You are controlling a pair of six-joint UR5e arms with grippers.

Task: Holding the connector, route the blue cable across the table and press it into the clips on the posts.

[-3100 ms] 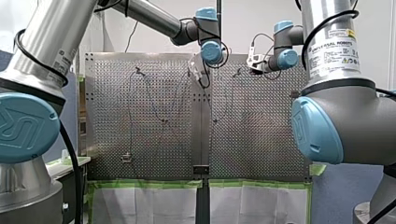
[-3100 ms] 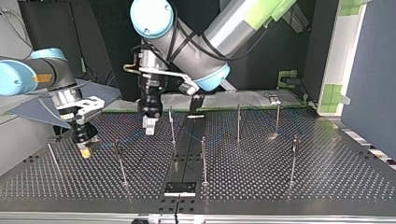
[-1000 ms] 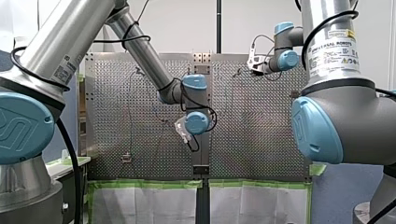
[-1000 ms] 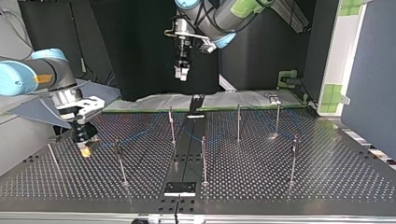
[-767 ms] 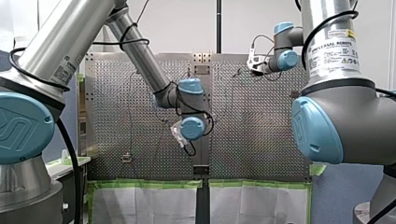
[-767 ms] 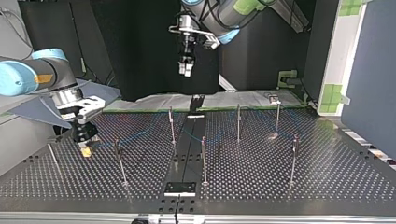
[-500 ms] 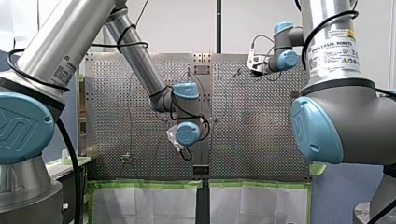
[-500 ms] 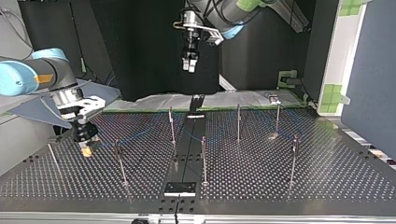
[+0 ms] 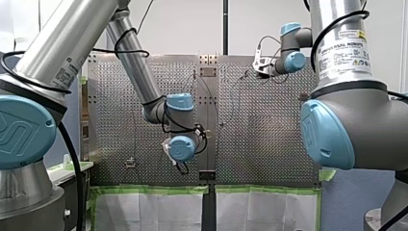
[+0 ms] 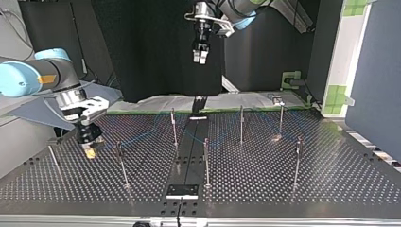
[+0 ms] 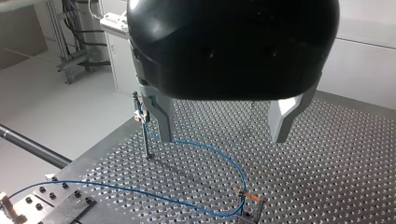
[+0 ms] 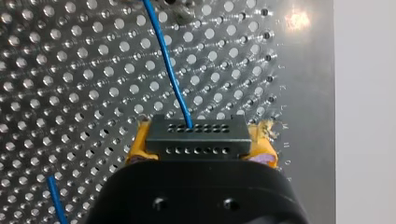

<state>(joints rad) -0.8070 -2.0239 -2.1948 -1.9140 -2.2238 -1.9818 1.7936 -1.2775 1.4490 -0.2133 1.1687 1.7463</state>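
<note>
Lifted clear toward twelve o'clock in the top view, my left gripper (image 10: 201,56) now hangs with its fingers apart and empty. At nine o'clock my right gripper (image 10: 88,149) stays clamped on the connector (image 12: 196,136). The blue cable (image 11: 212,151) trails slack between the posts (image 10: 174,124), so clipping probably remains.

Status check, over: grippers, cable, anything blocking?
Left gripper open, empty, high above table. Right gripper shut on connector. Blue cable runs from it among posts. Nothing visible blocking.

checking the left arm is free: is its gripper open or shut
Open. In the left wrist view the left gripper has its fingers wide apart with nothing between them; the cable is strung between the posts below.
</note>
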